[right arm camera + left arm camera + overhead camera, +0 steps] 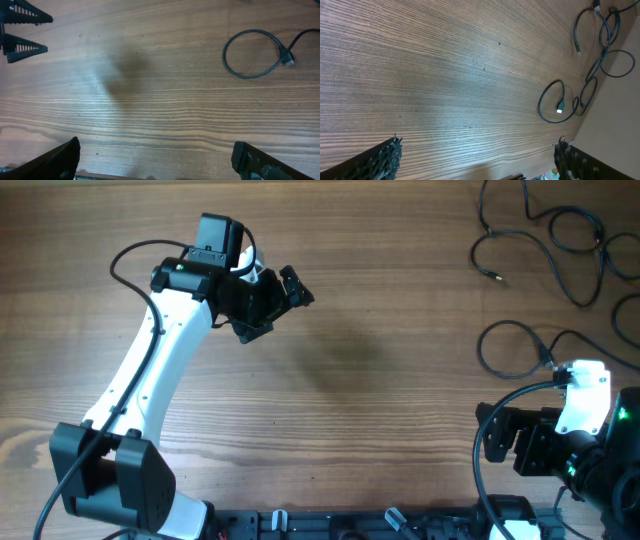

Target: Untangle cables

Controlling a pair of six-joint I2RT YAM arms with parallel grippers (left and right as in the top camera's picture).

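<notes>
Cables (545, 240): curling strands at the tabletop's (380, 380) far right corner, some loops apparently crossing | left hand (275, 305): wide open, empty | right hand (157, 162): wide open, empty | progress: seemingly partial, separating remains

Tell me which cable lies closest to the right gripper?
The single round loop ahead of the right gripper; the other cables lie farther away.
</notes>
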